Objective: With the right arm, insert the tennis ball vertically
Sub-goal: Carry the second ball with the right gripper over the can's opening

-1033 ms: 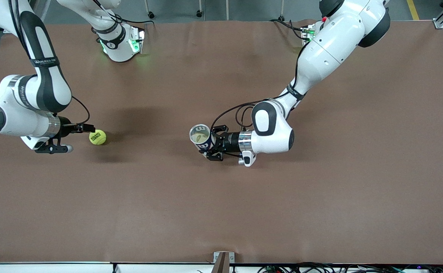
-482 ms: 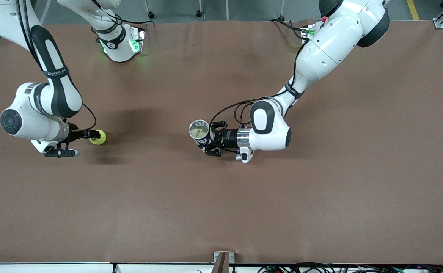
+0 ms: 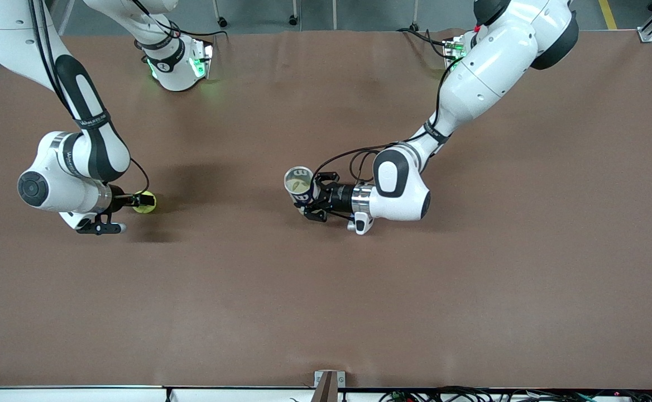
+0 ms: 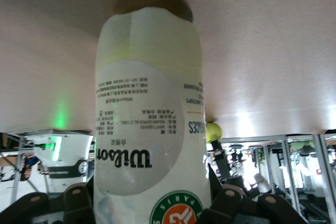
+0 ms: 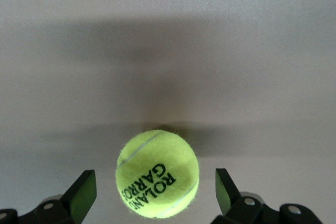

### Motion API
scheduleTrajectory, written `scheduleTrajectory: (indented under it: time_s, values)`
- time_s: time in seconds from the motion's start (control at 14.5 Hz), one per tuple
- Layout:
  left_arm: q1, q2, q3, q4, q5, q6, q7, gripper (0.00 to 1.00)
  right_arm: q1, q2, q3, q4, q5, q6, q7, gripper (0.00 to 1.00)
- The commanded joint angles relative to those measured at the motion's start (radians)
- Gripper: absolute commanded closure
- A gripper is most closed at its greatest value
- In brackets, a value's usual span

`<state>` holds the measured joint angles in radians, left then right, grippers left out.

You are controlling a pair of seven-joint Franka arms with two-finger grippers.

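Note:
A yellow-green tennis ball (image 3: 146,202) printed "ROLAND GARROS" lies on the brown table toward the right arm's end. My right gripper (image 3: 138,200) is low at the ball and open. In the right wrist view the ball (image 5: 157,174) sits between the two fingers (image 5: 84,192) with a gap on each side. Near the table's middle, my left gripper (image 3: 313,204) is part open around a clear Wilson ball can (image 3: 299,184), held with its open mouth facing up. The can (image 4: 149,119) fills the left wrist view, and the ball (image 4: 213,131) shows small beside it.
The right arm's base (image 3: 178,67) glows green at the table's back edge, and the left arm's base (image 3: 454,47) stands along that same edge. A small bracket (image 3: 329,385) sits at the edge nearest the front camera. Bare brown table (image 3: 471,279) surrounds both grippers.
The right arm has come down to the ball, bringing its open fingers around it. The left arm has shifted the can slightly; its grip is unchanged.

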<state>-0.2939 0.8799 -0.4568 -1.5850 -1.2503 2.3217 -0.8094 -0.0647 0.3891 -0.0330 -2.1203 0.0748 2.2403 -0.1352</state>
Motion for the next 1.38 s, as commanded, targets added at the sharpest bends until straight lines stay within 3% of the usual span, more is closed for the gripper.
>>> scheduleTrajectory:
  time_s: [0.0,0.41,0.48,0.76,0.9,1.1,1.31]
  values:
    - [0.051,-0.058,-0.032,-0.084,-0.023,-0.025,0.042,0.28,-0.006,0.004,0.005,-0.015,-0.018,0.013,-0.003,0.00]
    - [0.111,-0.078,-0.071,-0.144,-0.021,-0.034,0.114,0.28,-0.006,0.025,0.007,-0.015,-0.020,0.027,-0.003,0.09]
    - [0.113,-0.079,-0.071,-0.145,-0.021,-0.047,0.121,0.28,-0.006,0.031,0.005,-0.023,-0.020,0.044,-0.003,0.15]
    - [0.136,-0.079,-0.072,-0.156,-0.020,-0.056,0.124,0.28,0.000,0.043,0.005,-0.029,-0.021,0.078,-0.003,0.56]
    - [0.139,-0.078,-0.071,-0.156,-0.018,-0.059,0.121,0.28,0.005,0.028,0.007,-0.024,-0.021,0.058,-0.003,0.62]
    - [0.145,-0.073,-0.071,-0.158,-0.018,-0.059,0.119,0.28,0.035,-0.067,0.008,0.028,-0.021,-0.107,0.008,0.62]
    - [0.150,-0.073,-0.068,-0.156,-0.018,-0.059,0.116,0.28,0.078,-0.137,0.015,0.178,-0.021,-0.366,0.061,0.62]
